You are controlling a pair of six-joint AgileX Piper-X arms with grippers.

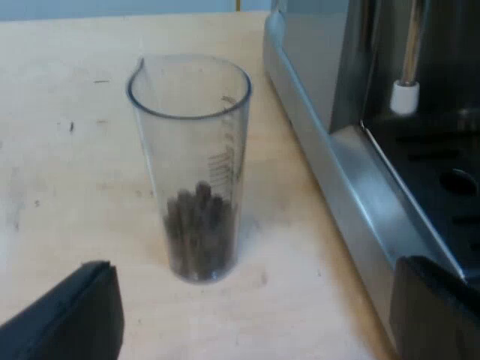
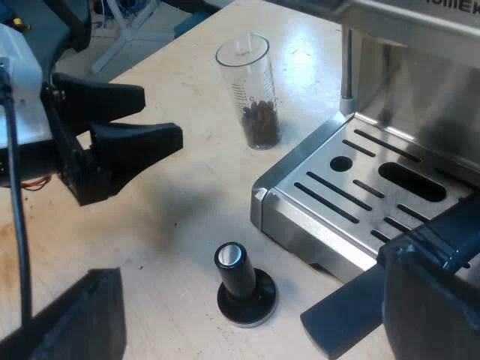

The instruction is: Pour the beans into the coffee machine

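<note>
Clear tapered measuring glass (image 1: 191, 150) holds dark, rounded beans (image 1: 199, 232).

I look out over a pale wooden tabletop (image 1: 60, 187) spreading ahead of my left pincer (image 1: 255, 264). Its surface is matte, flecked with small dark marks (image 1: 71, 126) and faint grey scuffs. Past its far edge, well beyond that pincer, runs a band of blue-grey (image 1: 112, 6); I cannot tell whether it is wall or floor. A thin yellowish strip (image 1: 238, 4) stands upright in it. Ahead of my right pincer (image 2: 247, 270) the same wood carries a bright patch of glare (image 2: 307, 64) and soft shadows. Beyond the tabletop's edge there, a blue-grey floor (image 2: 161, 22) bears the white legs of a stand (image 2: 124, 34). Nearer that pincer, a brownish stain (image 2: 6, 262) darkens the wood.
</note>
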